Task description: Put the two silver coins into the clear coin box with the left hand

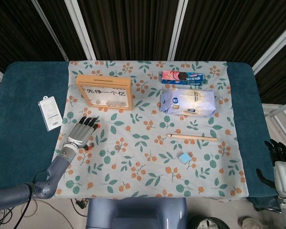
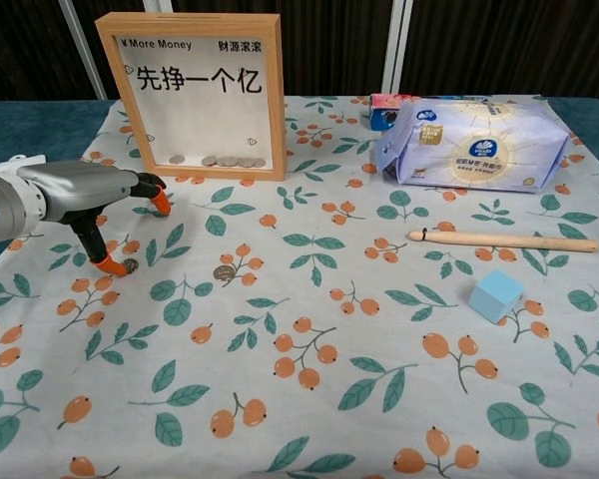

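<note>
The coin box (image 1: 105,92) (image 2: 202,95) is a wooden frame with a clear front, standing upright at the back left with several coins in its bottom. One silver coin (image 2: 224,271) (image 1: 117,147) lies on the floral cloth in front of it. A second silver coin (image 2: 130,265) lies further left, right beside the orange thumb tip of my left hand (image 2: 80,195) (image 1: 81,133). That hand hovers low, palm down with its fingers apart, and holds nothing. My right hand (image 1: 282,164) rests off the table's right edge with its fingers extended and empty.
A blue tissue pack (image 2: 474,145) and a cookie packet (image 1: 182,77) lie at the back right. A wooden stick (image 2: 499,240) and a light blue cube (image 2: 496,295) sit on the right. A white device (image 1: 50,112) lies on the teal table, left of the cloth.
</note>
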Robot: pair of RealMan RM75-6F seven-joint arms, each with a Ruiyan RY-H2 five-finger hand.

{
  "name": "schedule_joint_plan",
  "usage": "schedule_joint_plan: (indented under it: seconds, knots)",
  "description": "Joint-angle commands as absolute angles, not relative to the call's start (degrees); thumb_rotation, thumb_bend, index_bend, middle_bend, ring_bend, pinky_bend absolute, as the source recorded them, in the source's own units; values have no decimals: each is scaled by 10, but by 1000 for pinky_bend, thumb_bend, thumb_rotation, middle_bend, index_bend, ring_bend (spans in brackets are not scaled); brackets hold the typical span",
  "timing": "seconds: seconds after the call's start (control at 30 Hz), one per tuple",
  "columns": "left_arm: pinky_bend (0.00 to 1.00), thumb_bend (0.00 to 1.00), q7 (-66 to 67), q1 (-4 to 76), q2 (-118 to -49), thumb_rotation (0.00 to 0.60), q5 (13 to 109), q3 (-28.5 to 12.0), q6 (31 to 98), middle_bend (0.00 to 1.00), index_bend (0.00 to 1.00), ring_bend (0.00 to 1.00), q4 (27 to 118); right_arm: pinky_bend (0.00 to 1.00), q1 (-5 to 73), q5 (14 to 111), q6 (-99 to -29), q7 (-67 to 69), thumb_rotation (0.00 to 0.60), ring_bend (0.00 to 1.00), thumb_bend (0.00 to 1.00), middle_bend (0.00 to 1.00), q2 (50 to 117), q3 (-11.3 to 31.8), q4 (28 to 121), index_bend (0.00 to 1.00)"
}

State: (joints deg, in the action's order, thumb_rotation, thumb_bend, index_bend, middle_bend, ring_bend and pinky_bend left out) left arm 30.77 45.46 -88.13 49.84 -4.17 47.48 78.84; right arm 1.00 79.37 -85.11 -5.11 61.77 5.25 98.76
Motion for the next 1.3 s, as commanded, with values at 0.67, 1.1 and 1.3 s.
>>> schedule_joint_plan:
  seconds: [0.67, 1.1, 1.3]
  knots:
    - [0, 240, 296, 454, -895, 600, 525, -28, 477, 48, 501, 0, 769, 0, 10, 790, -848, -51, 600, 25, 369, 79, 615, 52, 991, 124]
    - [0, 388, 291, 449, -898, 600, 537, -22, 476, 108, 606, 0, 759, 0, 10, 785, -845, -47, 600, 25, 370, 79, 614, 52, 994, 124]
    - [0, 406, 294, 448, -897, 600, 536, -23, 481, 109, 606, 0, 761, 0, 10, 783, -844, -47, 600, 25, 369, 79, 613, 52, 995, 124]
